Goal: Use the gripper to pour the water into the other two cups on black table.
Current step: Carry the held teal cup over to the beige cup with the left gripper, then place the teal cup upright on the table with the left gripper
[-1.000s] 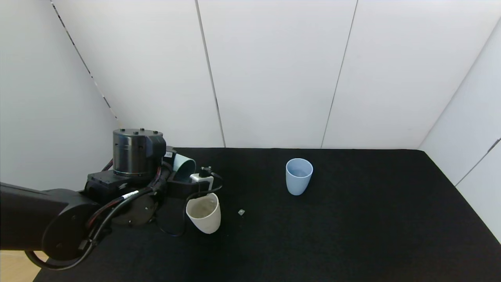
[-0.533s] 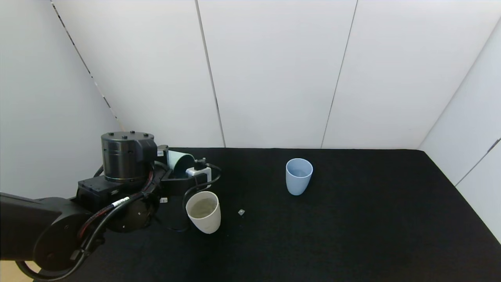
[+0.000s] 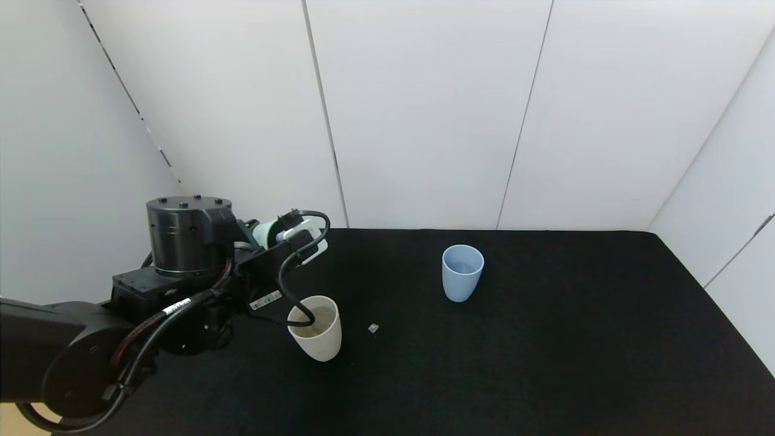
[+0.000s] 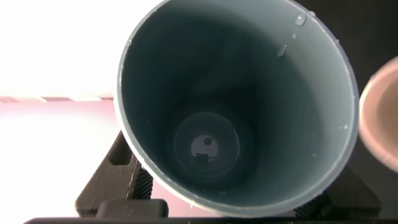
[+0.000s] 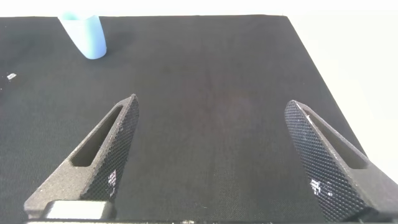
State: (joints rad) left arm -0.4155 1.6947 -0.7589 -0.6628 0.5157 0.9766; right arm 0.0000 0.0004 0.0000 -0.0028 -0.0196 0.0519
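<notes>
- Left gripper (image 3: 275, 239): we are holding it at the left of the head frame, clamped on the teal cup (image 3: 264, 232); in the left wrist frame we are looking into that cup's (image 4: 236, 106) mouth and seeing only droplets near the rim.
- Cream cup (image 3: 315, 327): standing upright on the table (image 3: 545, 351), lower centre-left of the head frame, just below and right of the left gripper; faint water (image 3: 313, 324) is glinting inside.
- Blue cup (image 3: 462, 272): standing upright at centre frame, well to the right of the left gripper, with nothing between them.
- Right gripper (image 5: 217, 155): we are keeping its fingers wide apart over bare table, holding nothing; the blue cup (image 5: 84, 34) is showing at the upper left of the right wrist frame.
- Judgement: the left arm is nearer the cream cup; both cups seem to be holding liquid.
</notes>
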